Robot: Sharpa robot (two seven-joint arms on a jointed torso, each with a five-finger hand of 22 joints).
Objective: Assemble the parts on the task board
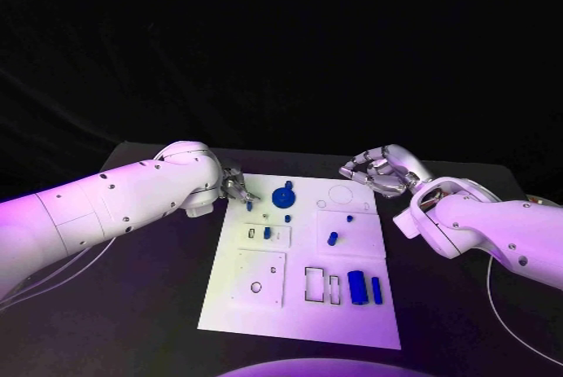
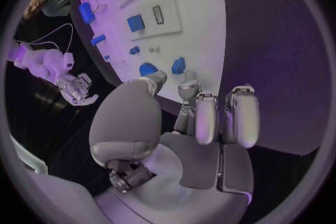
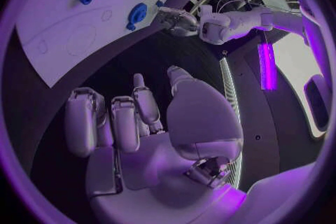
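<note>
The white task board [image 1: 264, 300] lies lengthwise away from the robot on the black bench [image 1: 141, 312]. At its far left corner the left hand [image 1: 235, 186] reaches a small blue part [image 1: 249, 204] — whether it grips is unclear. The right hand [image 1: 377, 172] hovers off the far right corner, fingers curled, empty.

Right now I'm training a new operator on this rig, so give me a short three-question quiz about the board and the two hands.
1. True or false: the silver right hand rests on the white rectangular task board.
2. Which hand is at the board's far corner next to the round blue disc part: A left, B right?
3. Fill in: the two blue cylinder parts lie near the board's ____ edge, on the robot's right side.

Key: 1 false, it hovers off the board with nothing in it; 2 A, the silver left hand; 3 near.
</note>
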